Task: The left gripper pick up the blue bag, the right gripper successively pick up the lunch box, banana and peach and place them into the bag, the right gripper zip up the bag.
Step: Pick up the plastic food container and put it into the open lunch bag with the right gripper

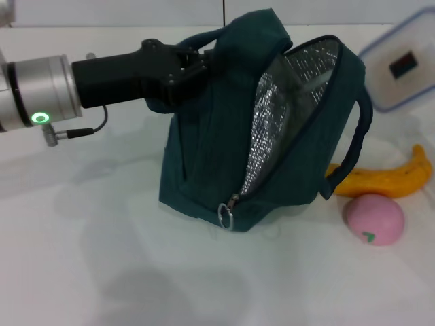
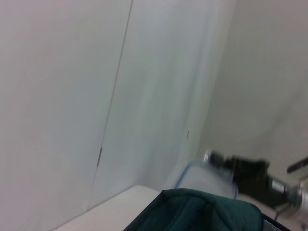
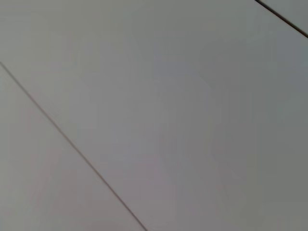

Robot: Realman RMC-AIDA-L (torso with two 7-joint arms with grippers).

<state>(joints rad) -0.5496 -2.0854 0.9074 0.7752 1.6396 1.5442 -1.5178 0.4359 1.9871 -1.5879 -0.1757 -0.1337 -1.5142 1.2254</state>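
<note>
The left gripper point(image 1: 192, 62) clamps the fabric at the upper rear of the blue bag point(image 1: 211, 149), which stands unzipped, its silver lining point(image 1: 272, 129) exposed and its ring pull point(image 1: 225, 216) hanging at the front base. Beside the bag, the banana point(image 1: 384, 180) is partly hidden behind its loose handle point(image 1: 353, 146); the peach point(image 1: 374, 219) touches the banana. The lunch box point(image 1: 401, 64), cut off by the frame edge, hangs tilted above them. The right gripper point(image 2: 240, 171) is blurred beside it, its fingers impossible to read.

The left arm's black, matte linkage pincer point(image 1: 194, 58) sits ahead of a black forearm sleeve, then a silver cylindrical wrist with a glowing green ring light and a thin black cable.
</note>
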